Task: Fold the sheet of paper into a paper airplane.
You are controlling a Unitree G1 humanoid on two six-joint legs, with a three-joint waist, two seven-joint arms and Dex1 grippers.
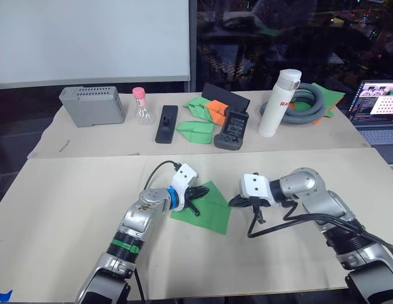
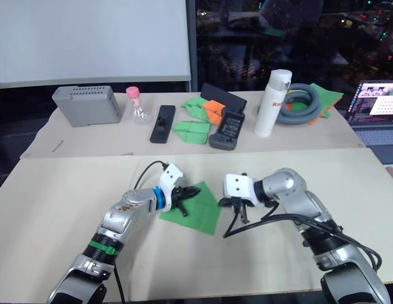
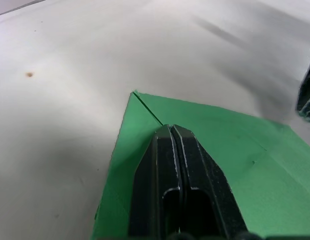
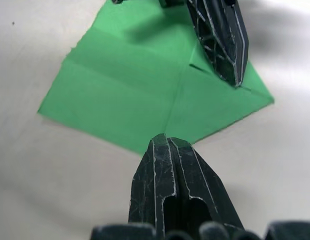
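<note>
Sheet of paper (image 1: 209,208) lay flat on table (image 1: 70,209), partly folded, point aimed away from robot. Left gripper (image 1: 198,192) pressed together, tips resting on sheet near point end. Right gripper (image 1: 235,202) pressed together, just beside sheet's right edge, apparently not on it. Crease axis ran between both grippers; left nearer.

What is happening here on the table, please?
A two-armed robot is folding the sheet of paper on the near table. The left end effector is shut and presses down on the green sheet. The right end effector, also shut, sits at the sheet's right edge. The sheet lies mostly flat, with creases and two corners folded in; it is not a dart yet.
</note>
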